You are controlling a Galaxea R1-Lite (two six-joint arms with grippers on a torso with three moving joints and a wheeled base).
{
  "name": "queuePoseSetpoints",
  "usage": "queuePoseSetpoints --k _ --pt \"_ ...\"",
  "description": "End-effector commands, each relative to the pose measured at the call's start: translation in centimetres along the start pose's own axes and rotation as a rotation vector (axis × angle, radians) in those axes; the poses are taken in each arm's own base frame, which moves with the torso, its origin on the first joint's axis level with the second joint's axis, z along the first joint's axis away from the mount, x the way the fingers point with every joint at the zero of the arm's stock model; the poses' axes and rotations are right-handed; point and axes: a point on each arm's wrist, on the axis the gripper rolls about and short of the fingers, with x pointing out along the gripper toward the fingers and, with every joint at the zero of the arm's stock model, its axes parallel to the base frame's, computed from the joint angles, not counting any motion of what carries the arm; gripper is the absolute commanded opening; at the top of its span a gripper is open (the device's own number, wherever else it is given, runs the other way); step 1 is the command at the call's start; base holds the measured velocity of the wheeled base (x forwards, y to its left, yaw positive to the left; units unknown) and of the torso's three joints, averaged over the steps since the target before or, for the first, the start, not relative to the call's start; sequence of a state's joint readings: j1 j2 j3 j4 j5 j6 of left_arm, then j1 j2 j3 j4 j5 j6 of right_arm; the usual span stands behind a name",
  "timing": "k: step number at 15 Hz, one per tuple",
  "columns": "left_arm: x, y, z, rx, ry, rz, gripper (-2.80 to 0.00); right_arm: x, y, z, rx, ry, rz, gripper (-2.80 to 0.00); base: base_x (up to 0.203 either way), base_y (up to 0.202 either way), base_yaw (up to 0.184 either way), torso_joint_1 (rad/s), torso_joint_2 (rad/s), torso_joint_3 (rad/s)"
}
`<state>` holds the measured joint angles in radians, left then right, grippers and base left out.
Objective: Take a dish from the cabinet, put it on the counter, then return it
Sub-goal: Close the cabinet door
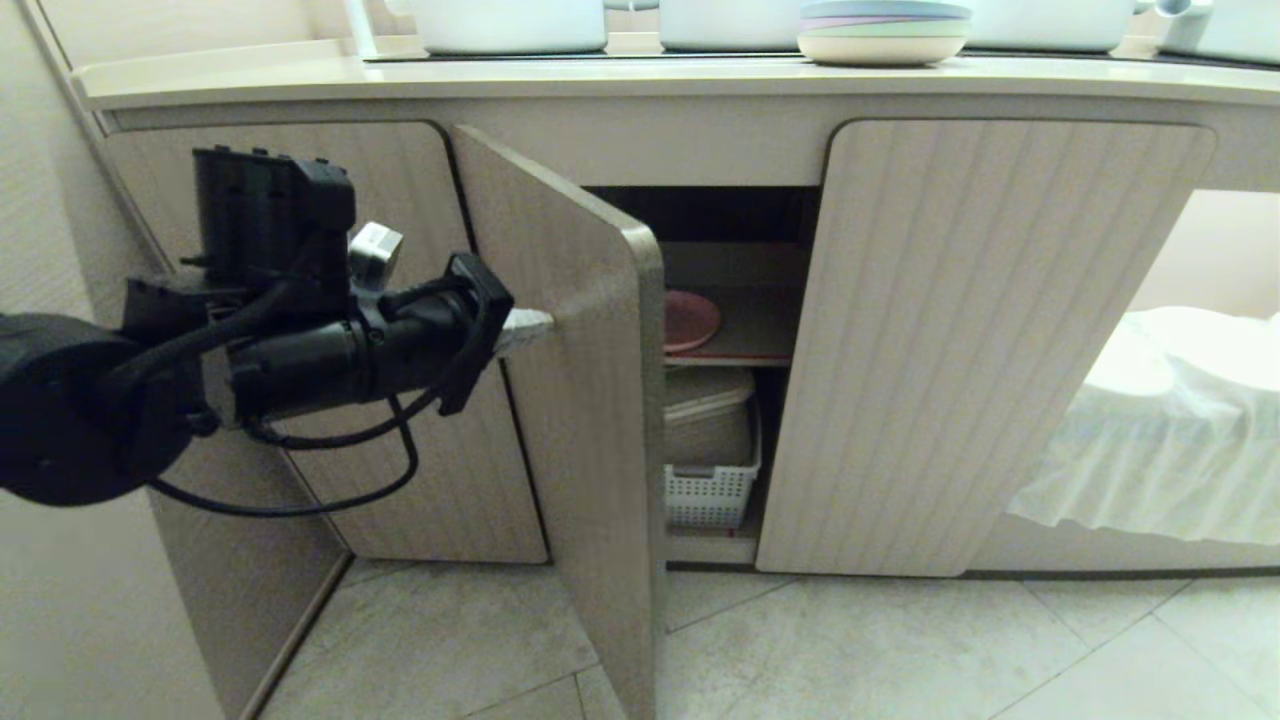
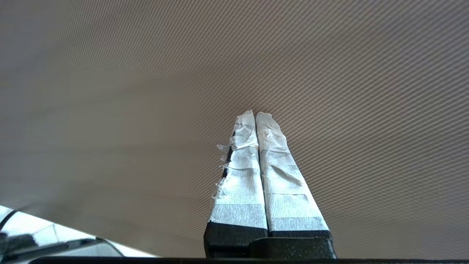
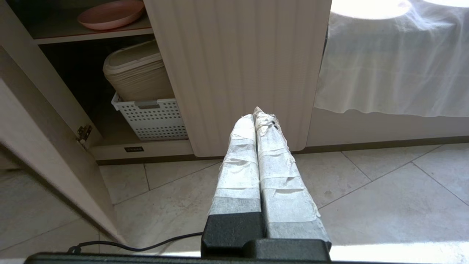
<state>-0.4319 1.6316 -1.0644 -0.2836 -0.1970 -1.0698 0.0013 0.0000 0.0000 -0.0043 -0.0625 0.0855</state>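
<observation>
The left hand [image 1: 540, 322] reaches in level from the left side of the head view, its taped fingers [image 2: 253, 161] pressed flat together with nothing between them, tips right against the outer face of the open door [image 1: 580, 400]. In the left wrist view that door panel fills nearly everything behind the fingers (whether the tips truly touch it or stop just short, I cannot tell).

The door stands swung out toward the robot, and the cabinet [image 1: 1000, 340] shows its inside through the gap. On the upper shelf [image 1: 745, 325] lies the dish [image 1: 690, 320], pink and flat, partly hidden by the door's edge in the head view; the right wrist view shows it too, resting on that same shelf. Below it a stack of cream-coloured lidded containers [image 1: 708, 415] sits in a white perforated basket [image 1: 712, 495] on the cabinet floor.

The neighbouring door to the right is closed. Up top, the tabletop [image 1: 600, 82] carries a stack of pastel plates [image 1: 884, 32] with a blue one uppermost, and white pots beside it.

The right hand [image 3: 258, 121] is out of the head view; its own camera shows the taped fingers closed against each other, empty, pointing at the closed door's lower part above the tiled floor [image 3: 366, 190]. A white cloth [image 1: 1150, 430] drapes to the right of the cabinet.
</observation>
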Motion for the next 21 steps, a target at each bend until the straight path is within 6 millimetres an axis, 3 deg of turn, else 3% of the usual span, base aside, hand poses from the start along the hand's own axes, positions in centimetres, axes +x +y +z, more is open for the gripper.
queuePoseSetpoints --k 1,9,13,18,21 --pt "1.5 -0.4 0.1 -0.002 0.009 -0.006 -2.80 0.0 0.0 0.0 0.002 0.000 0.000 -2.80 0.000 0.000 0.000 0.000 0.00 0.000" --pt "5.1 -1.3 0.2 0.015 0.012 -0.024 -2.80 0.0 0.0 0.0 0.000 0.000 0.000 -2.80 0.000 0.000 0.000 0.000 0.00 0.000" --pt "7.2 -0.8 -0.1 0.134 -0.026 0.020 -2.80 0.0 0.0 0.0 0.000 0.000 0.000 -2.80 0.000 0.000 0.000 0.000 0.00 0.000" --pt "8.9 -1.8 -0.2 0.154 -0.104 0.040 -2.80 0.0 0.0 0.0 0.000 0.000 0.000 -2.80 0.000 0.000 0.000 0.000 0.00 0.000" --pt "10.4 -1.1 -1.1 0.220 -0.156 0.114 -2.80 0.0 0.0 0.0 0.000 0.000 0.000 -2.80 0.000 0.000 0.000 0.000 0.00 0.000"
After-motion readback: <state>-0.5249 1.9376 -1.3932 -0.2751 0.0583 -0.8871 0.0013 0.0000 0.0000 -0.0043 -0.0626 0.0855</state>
